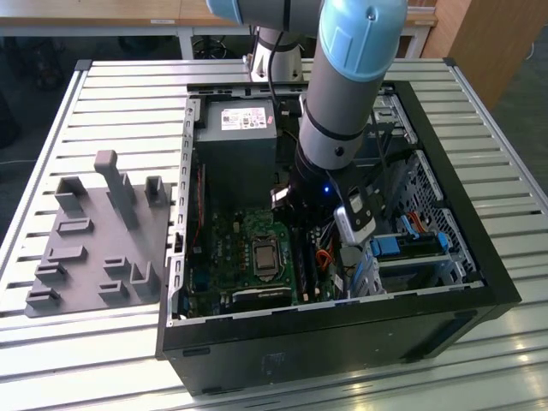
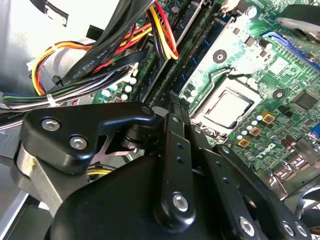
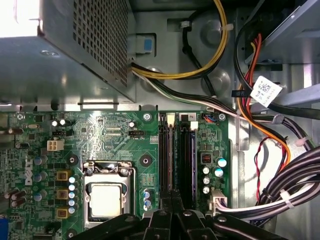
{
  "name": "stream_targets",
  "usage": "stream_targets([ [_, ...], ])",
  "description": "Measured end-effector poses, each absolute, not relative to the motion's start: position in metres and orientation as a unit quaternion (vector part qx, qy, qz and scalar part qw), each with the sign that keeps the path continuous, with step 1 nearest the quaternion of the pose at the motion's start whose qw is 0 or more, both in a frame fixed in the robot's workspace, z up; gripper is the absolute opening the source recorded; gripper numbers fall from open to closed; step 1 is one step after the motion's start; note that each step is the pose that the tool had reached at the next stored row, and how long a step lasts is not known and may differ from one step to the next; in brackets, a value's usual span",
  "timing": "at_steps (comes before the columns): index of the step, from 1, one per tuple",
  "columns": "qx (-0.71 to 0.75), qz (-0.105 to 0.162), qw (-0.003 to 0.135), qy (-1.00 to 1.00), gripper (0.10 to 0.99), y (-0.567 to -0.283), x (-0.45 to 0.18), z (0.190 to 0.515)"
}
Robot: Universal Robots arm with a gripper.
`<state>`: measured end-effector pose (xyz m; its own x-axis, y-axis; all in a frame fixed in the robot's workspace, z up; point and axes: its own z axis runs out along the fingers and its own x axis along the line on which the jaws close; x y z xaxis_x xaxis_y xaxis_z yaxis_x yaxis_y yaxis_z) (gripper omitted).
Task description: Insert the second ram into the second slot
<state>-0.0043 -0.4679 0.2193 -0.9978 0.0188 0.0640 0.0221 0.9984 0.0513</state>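
On the counter [image 1: 111,86]: ribbed metal slats; open black computer case [image 1: 479,282]; grey moulded jig [image 1: 94,248].
End effector [image 3: 170,194]: matte black, fingers narrow, over green motherboard [image 3: 110,135] slots.
Second ram [image 3: 170,155]: thin, edge-on beneath the fingertips; grasp unclear.

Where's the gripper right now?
In the first wrist view the gripper sits over the RAM slots, beside the CPU socket. In the exterior view that is just to the socket's right.

Robotics lab: opened computer case [image 1: 342,291] on slatted aluminium workbench [image 1: 103,111].
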Motion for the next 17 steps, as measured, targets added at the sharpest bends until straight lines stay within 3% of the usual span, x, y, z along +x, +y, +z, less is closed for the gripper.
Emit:
stream_targets([
  [17,-0.01,-0.027,0.032,-0.999,0.122,-0.468,-0.004,0.228],
])
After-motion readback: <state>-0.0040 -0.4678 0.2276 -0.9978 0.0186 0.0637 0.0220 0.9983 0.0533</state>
